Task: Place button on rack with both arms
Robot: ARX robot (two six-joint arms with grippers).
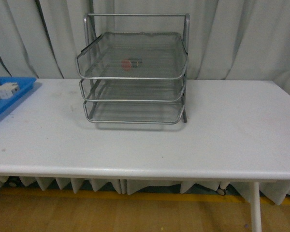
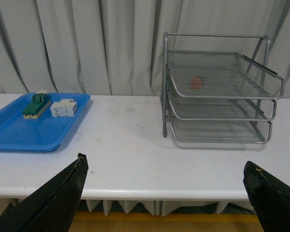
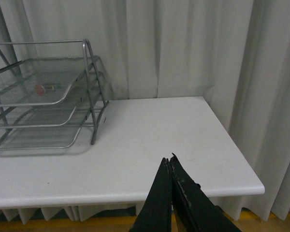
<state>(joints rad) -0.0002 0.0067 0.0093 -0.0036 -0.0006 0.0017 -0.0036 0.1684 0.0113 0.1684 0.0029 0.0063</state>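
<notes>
The silver wire-mesh rack (image 1: 133, 72) stands at the back middle of the white table. The button (image 1: 130, 63), red cap on a dark body, lies in the rack's top tray; it also shows in the left wrist view (image 2: 197, 82) and the right wrist view (image 3: 44, 88). My left gripper (image 2: 166, 166) is open and empty, hanging off the table's front edge, well short of the rack (image 2: 217, 92). My right gripper (image 3: 169, 160) is shut and empty, short of the table's front edge, away from the rack (image 3: 43, 96). Neither arm shows in the front view.
A flat blue tray (image 1: 12, 96) sits at the table's left end; in the left wrist view the tray (image 2: 19, 133) holds a green-and-cream switch block (image 2: 36, 105) and a white terminal block (image 2: 64, 107). Grey curtains hang behind. The table's right edge (image 3: 241, 159) is near my right gripper.
</notes>
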